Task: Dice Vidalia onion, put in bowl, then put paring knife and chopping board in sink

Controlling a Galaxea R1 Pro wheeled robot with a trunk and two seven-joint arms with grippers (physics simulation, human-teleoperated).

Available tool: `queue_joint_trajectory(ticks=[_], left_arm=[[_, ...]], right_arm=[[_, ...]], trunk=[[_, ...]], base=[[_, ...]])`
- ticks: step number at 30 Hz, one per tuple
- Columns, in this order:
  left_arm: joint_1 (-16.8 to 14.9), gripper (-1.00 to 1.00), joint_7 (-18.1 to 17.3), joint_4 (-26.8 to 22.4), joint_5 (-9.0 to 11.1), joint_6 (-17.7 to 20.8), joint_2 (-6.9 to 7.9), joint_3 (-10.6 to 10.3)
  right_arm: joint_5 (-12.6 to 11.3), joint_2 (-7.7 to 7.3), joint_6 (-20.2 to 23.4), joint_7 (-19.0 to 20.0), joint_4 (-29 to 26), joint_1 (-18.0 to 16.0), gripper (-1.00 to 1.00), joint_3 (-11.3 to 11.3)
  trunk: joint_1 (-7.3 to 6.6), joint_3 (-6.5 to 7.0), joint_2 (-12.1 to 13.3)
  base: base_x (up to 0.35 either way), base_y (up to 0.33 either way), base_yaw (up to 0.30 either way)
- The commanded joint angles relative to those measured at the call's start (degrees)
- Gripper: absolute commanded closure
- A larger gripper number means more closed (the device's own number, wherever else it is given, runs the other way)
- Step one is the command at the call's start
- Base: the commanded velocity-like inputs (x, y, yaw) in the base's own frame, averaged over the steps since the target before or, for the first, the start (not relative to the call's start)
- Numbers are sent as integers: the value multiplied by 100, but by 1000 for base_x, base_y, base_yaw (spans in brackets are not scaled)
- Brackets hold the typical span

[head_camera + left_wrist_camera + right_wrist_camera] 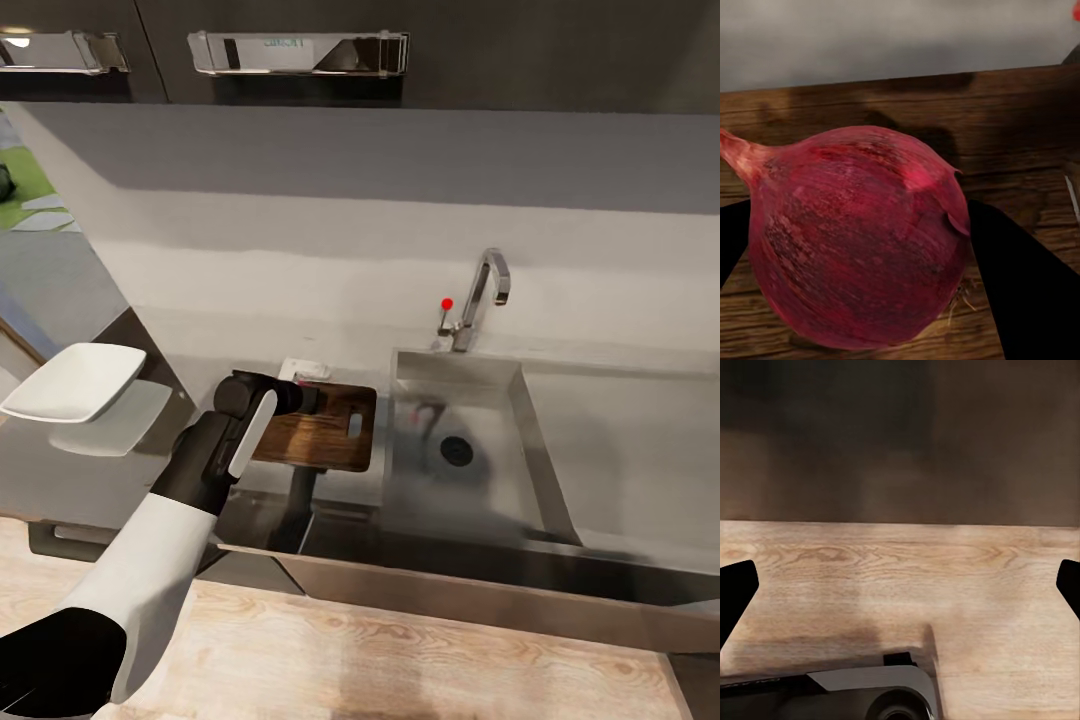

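The left claw (862,247) is clenched on the onion (859,236): in the left wrist view its two dark fingers (1020,285) press against the red bulb's opposite flanks, with the wooden board (1020,120) right under it. From the head camera, the left arm reaches from about 7 o'clock to the board's (335,440) near-left part, and the claw (300,398) hangs over the wood, hiding most of the onion. A small pink-red bit shows at the claw tip; it is the onion.

The right claw (900,585) is spread wide, grasping nothing; its finger tips (735,589) stand at the two edges of the right wrist view, above light wood flooring (907,577).

On the grey surface (640,440), the sink (530,440) lies just beside the board at its 3 o'clock, with the tap (485,290) and red knob (447,303) at the basin's 12 o'clock. The white bowl (75,385) sits at the board's 9 o'clock, well apart. Dark upper cabinets (500,50) with chrome handles (298,52) run along the wall.
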Motion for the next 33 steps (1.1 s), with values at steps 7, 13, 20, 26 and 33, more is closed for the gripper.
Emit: queue_joint_trajectory(ticks=[7, 13, 20, 26, 33], left_arm=[[-5, 100, 30, 93, 29, 23, 16, -4], [-5, 100, 29, 101, 29, 23, 18, -4], [-5, 100, 29, 100, 29, 19, 18, -4], [-5, 100, 31, 75, 29, 17, 18, -4], [-5, 100, 28, 91, 29, 14, 17, -4]], right_arm=[[61, 3, -11, -39, 1, -3, -100, -22], [61, 3, -12, -39, 1, -3, -100, -23], [61, 3, -12, -39, 1, -3, -100, -23], [61, 3, -12, -39, 1, -3, -100, -23], [61, 3, -12, -39, 1, -3, -100, -23]], trunk=[[3, -9, -10], [3, -9, -10], [3, -9, -10], [3, -9, -10], [3, -9, -10]], base=[[3, 0, 0], [-125, 0, 0], [-110, 0, 0], [-5, 0, 0], [2, 0, 0]])
